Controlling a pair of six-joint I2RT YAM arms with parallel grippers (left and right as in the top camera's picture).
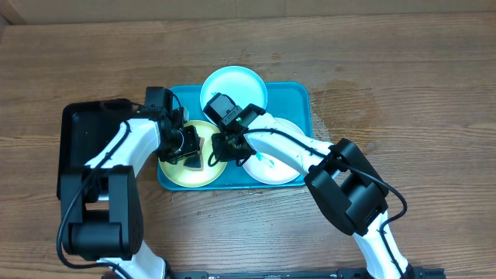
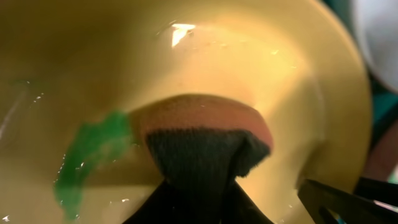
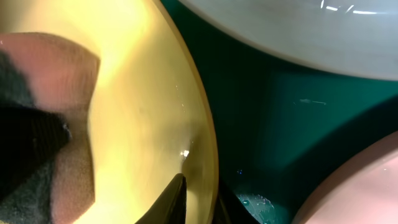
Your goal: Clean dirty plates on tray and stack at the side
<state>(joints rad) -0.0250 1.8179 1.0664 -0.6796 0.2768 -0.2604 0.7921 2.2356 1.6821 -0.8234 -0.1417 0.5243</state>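
The teal tray (image 1: 301,97) holds three plates: light blue (image 1: 242,80) at the back, yellow-green (image 1: 180,173) at the left, white (image 1: 280,169) at the right. My left gripper (image 1: 191,149) is shut on a sponge (image 2: 202,134), orange with a dark scouring side, and presses it on the yellow-green plate (image 2: 249,68) beside a teal-green smear (image 2: 93,152). My right gripper (image 1: 222,147) straddles that plate's right rim (image 3: 202,143), one finger inside and one under the rim (image 3: 199,202). The white plate carries a small teal smear.
A smaller black tray (image 1: 77,132) lies left of the teal tray, under my left arm. The light blue plate (image 3: 298,31) and the white plate (image 3: 364,186) lie close to the yellow-green rim, with bare wet tray floor (image 3: 280,112) between them.
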